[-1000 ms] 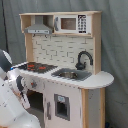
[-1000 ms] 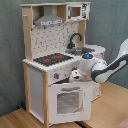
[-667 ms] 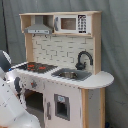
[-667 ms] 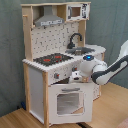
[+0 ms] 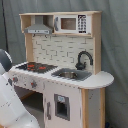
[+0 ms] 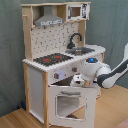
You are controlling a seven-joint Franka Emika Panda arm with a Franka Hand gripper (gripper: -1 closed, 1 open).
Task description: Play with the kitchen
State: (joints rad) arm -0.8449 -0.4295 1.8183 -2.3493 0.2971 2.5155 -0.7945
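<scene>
While the kitchen [image 6: 55,65] stands upright on the floor, front angled toward the second exterior view's lower right, the tool [image 6: 77,81] sits at the open oven door's [image 6: 69,102] top edge; its grip I cannot tell.

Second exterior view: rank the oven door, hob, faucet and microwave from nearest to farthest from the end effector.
1. Oven door, open, just below the end effector.
2. Hob, up-left on the counter.
3. Faucet, behind the sink.
4. Microwave, top shelf.

White, rounded arm [image 6: 111,71] links with black joint bands and a blue-lit ring near the wrist
</scene>
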